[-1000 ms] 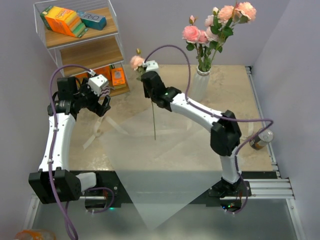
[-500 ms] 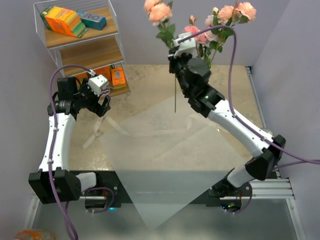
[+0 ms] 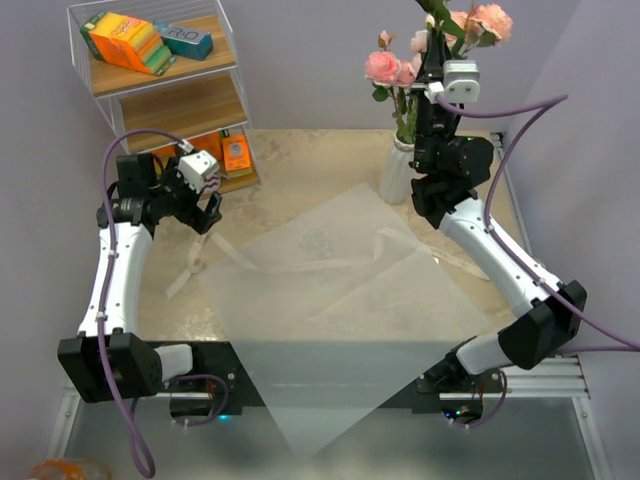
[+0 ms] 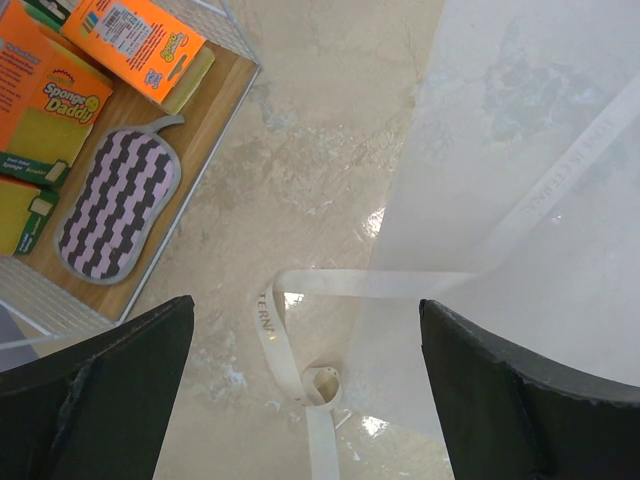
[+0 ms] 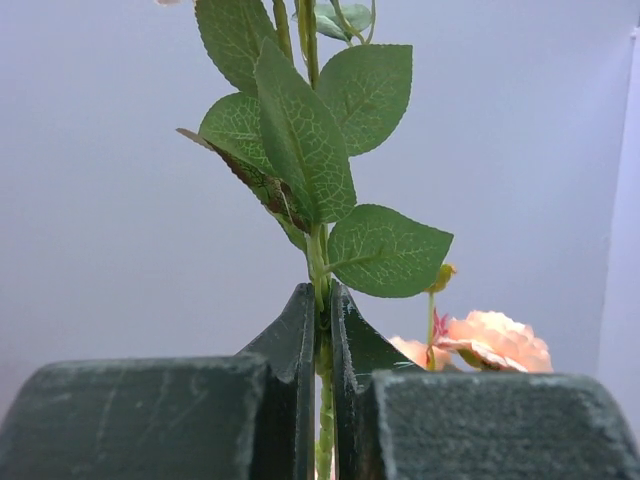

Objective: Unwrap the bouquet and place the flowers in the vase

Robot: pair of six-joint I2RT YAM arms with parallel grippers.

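At upper right, the right hand point(image 5: 320, 298) pinches one flower stem point(image 5: 317, 250) upright by the vase point(image 3: 398, 175), apparently for lowering in, while the left hand point(image 4: 306, 305) hangs wide open.

left arm point(image 3: 110, 270): rises from its base, bends at the elbow, wrist turned inward | left pincer point(image 3: 206, 212): points down, jaws stand wide apart, nothing between them | right arm point(image 3: 500, 265): stretched far toward the back, wrist raised high | right pincer point(image 5: 322, 300): points upward, jaws pressed together on a thin flower stem point(image 5: 317, 255)
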